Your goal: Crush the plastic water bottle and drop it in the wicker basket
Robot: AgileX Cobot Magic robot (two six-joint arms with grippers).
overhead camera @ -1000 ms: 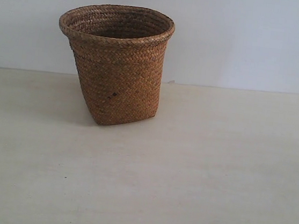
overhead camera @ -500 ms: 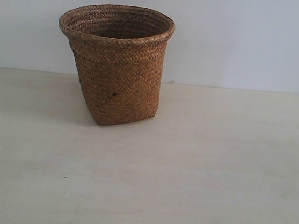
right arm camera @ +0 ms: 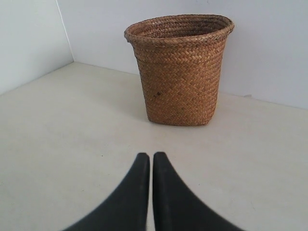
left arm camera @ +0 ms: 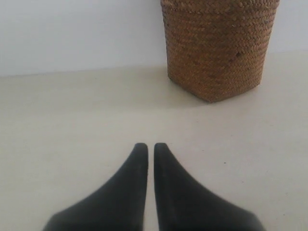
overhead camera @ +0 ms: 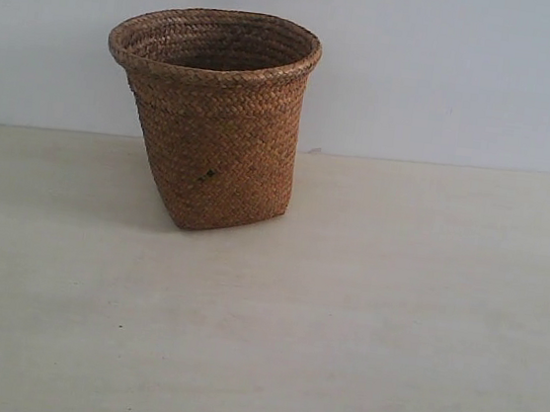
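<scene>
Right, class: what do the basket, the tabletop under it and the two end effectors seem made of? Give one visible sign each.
The wicker basket: woven plant fibre, perhaps rattan; brown matt herringbone plaiting, rolled rim. The tabletop: pale, matt, faintly speckled; maybe laminate or painted board, unclear. The left end effector and the right end effector: smooth matt black, likely plastic or rubber.

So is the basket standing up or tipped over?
Standing up. The basket sits on its base on the table, with its open rim facing up.
</scene>
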